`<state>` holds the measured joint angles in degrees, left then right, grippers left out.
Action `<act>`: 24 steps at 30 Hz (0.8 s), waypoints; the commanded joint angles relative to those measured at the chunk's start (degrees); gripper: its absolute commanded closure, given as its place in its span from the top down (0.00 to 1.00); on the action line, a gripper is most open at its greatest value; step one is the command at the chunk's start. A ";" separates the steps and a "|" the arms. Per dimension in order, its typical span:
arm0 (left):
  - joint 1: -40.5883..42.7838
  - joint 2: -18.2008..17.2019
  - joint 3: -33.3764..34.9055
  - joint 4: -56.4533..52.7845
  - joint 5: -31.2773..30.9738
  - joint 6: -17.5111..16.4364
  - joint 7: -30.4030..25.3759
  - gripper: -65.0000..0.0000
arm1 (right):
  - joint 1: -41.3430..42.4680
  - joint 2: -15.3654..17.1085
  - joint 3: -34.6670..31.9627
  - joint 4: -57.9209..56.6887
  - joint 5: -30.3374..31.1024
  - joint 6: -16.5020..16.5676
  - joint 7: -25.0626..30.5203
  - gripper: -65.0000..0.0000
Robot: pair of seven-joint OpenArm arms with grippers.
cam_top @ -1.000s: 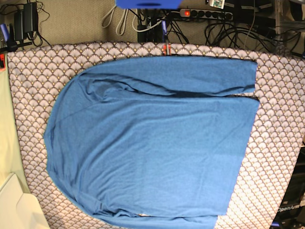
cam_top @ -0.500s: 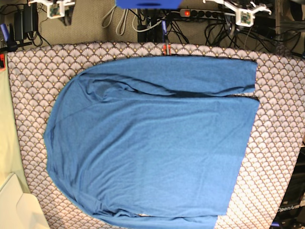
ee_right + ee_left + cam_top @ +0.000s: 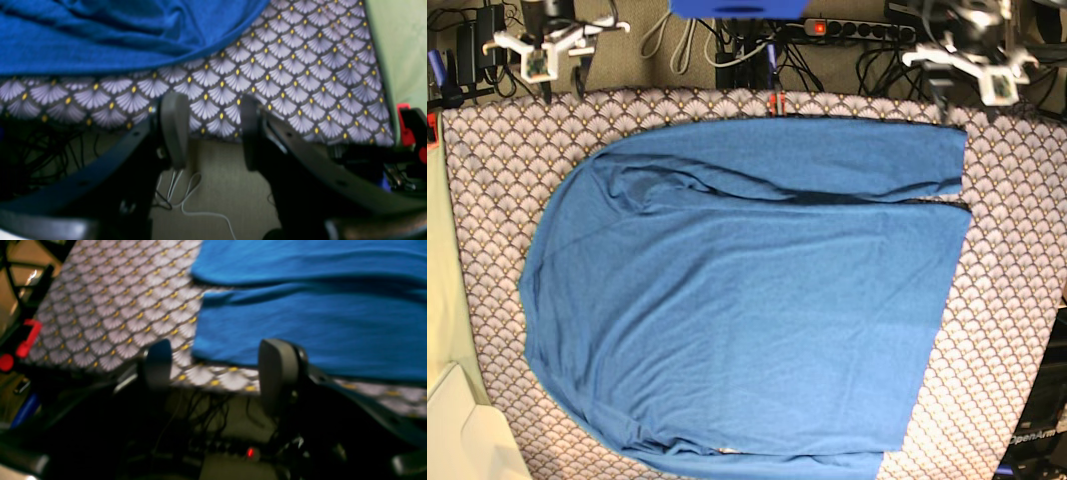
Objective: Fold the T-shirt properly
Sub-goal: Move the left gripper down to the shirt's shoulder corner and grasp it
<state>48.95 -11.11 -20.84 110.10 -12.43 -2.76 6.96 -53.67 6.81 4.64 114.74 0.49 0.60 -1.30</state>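
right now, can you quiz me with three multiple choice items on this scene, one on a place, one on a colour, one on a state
1. Where is the left gripper?
A. by the table's edge, off the shirt
B. on the shirt's middle
C. inside a box

2. What colour is the T-shirt?
A. red
B. blue
C. white

3. How do the right gripper's jaws stand?
A. clamped on the shirt
B. apart, holding nothing
C. shut on a cable

Key: 1 A, the tablecloth edge lies between its jaws. 2 B, every view shows plain blue. 3 B, bare tablecloth shows through the gap.
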 commanded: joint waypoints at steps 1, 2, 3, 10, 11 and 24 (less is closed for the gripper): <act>-1.08 -0.80 -0.74 0.18 -1.42 -1.50 -0.06 0.62 | 0.26 0.18 -0.03 0.91 0.17 0.06 0.47 0.41; -2.40 -0.89 -1.18 -0.87 -2.56 -2.82 1.61 0.62 | 1.05 0.18 -0.03 0.91 0.17 0.06 -0.59 0.41; -3.63 -0.97 -2.59 -2.10 -3.35 -4.14 2.58 0.61 | 1.67 0.18 -0.03 0.91 0.17 0.15 -2.00 0.41; -11.45 -0.80 -6.37 -11.16 -3.88 -8.80 2.93 0.61 | 3.69 0.18 0.06 0.91 0.17 0.15 -5.42 0.41; -11.98 -0.80 -6.37 -12.39 -3.88 -8.88 2.84 0.61 | 3.96 0.18 0.06 0.91 0.17 0.15 -5.42 0.41; -15.85 -0.80 -5.93 -20.65 -3.88 -8.97 2.58 0.61 | 4.04 0.18 -0.03 0.82 0.17 0.15 -5.42 0.41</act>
<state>33.23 -11.38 -26.48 88.47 -15.94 -11.79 11.03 -49.10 6.79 4.49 114.74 0.49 0.64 -7.97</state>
